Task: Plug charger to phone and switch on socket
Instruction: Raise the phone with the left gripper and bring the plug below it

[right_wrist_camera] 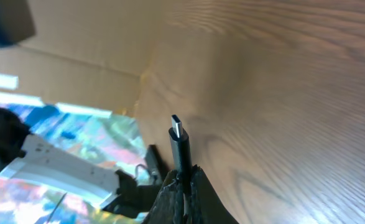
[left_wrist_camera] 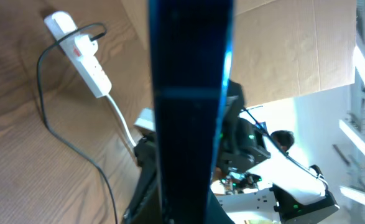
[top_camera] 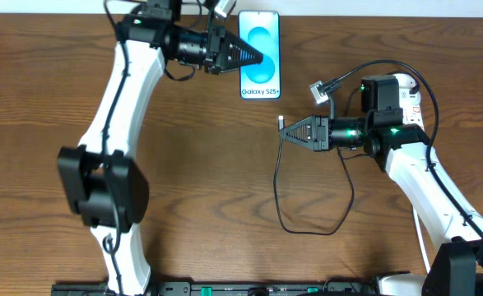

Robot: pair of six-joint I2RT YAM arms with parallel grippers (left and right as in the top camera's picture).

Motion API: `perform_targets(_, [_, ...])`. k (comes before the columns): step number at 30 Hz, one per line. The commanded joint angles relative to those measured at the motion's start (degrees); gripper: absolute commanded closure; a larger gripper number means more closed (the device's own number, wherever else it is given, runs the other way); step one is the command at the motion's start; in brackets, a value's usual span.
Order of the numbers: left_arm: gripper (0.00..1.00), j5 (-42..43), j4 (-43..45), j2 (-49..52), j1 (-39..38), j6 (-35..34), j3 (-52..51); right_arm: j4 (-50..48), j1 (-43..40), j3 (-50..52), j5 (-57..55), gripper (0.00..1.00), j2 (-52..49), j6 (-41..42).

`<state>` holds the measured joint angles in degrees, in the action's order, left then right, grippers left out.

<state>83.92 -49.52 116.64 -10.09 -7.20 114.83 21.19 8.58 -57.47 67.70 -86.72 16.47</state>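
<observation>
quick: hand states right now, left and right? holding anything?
Left hand: closed, holding the phone.
Right hand: closed, holding the charger just behind its plug tip.

Overhead: high, straight down on the whole worktop (top_camera: 225, 164). Left wrist: hard against the phone (left_wrist_camera: 191, 93) edge, facing across the wood to the socket (left_wrist_camera: 86, 62), which overhead shares towards the right edge. Right wrist: close on the charger (right_wrist_camera: 181, 149) tip, well above the wood.
</observation>
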Motion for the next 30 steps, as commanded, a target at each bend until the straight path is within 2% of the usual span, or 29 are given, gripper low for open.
perform_targets(1, [0.92,-0.61,0.2,-1.92,-0.55,-2.12,0.55,-0.68,0.35,0.04,6.25,0.99,1.31,-1.03])
perform_targets(16, [0.93,-1.07,2.51,-1.88,-1.9,-2.12,0.55,-9.97,1.2,0.04,10.03,0.99,5.03,8.83])
perform_targets(26, [0.93,0.55,2.54,-1.88,-1.9,-4.28,0.55,-10.73,6.05,0.04,1.6,0.99,5.97,12.39])
perform_targets(30, [0.93,0.92,2.51,-1.88,-1.88,-4.26,0.52,-13.86,5.84,0.04,0.37,0.99,5.99,15.85])
